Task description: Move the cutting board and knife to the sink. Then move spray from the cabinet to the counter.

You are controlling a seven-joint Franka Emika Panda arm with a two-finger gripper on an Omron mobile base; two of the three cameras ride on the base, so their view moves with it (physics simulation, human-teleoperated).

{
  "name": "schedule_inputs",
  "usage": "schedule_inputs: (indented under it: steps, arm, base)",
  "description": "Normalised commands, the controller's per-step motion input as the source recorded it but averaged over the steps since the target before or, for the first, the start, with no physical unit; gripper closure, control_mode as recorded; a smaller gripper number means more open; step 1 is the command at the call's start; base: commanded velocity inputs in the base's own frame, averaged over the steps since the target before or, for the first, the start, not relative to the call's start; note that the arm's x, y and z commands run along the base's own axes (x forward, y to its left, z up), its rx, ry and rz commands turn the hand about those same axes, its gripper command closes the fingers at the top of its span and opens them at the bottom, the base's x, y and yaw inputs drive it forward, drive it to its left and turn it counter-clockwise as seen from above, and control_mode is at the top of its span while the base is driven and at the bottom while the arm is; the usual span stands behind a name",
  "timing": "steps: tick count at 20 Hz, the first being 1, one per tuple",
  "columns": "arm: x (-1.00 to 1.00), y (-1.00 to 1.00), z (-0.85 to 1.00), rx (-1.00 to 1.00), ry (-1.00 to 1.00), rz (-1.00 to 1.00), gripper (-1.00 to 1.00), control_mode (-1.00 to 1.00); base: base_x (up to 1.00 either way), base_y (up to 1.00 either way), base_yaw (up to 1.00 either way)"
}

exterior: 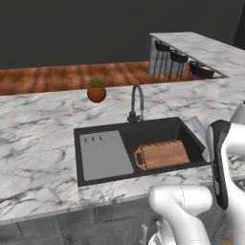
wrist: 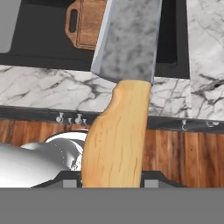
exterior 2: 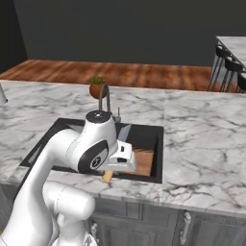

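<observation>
knife closest to the camera in the hand view, big in the picture, with a pale wood handle low down and a wide grey blade pointing up toward the sink. held by the handle end in the tool, jaws closed part way on the wood, one on each side. seen from the right base view too, with a bit of yellow handle poking out under the white hand, over the front edge of the bench.

cutting board already lying flat inside the sink, on the right half, its short handle pointing left. grey drain tray next to it on the left half. tap standing behind the basin, and a small potted plant further back on the marble.

probably a light knife, hard and stiff, so no bending. smooth wood, so maybe a bit slippery if held loose. blade long next to the handle, so likely to tip forward when let go. best hold looks like the thick middle of the handle, never the blade. sharp edge and hard sink, so better set down low and gently, beside the board or on top of it, not dropped from high up.

board part looks done, knife part in hand, spray part not begun.
</observation>
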Motion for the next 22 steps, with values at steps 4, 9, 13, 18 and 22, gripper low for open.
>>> schedule_inputs:
  steps: [4, 9, 13, 18, 22]
  arm:
    - [0.0, 0.0, 0.0, 0.0, 0.0, 0.0, 1.0, 1.0]
    - [0.0, 0.0, 0.0, 0.0, 0.0, 0.0, 1.0, 1.0]
    - [0.0, 0.0, 0.0, 0.0, 0.0, 0.0, 1.0, 1.0]
    - [0.0, 0.0, 0.0, 0.0, 0.0, 0.0, 1.0, 1.0]
    - [0.0, 0.0, 0.0, 0.0, 0.0, 0.0, 1.0, 1.0]
  base:
    - [0.54, 0.09, 0.0]
    - [0.4, 0.07, 0.0]
    - [0.28, 0.04, 0.0]
    - [0.03, 0.0, 0.0]
    - [0.0, 0.0, 0.0]
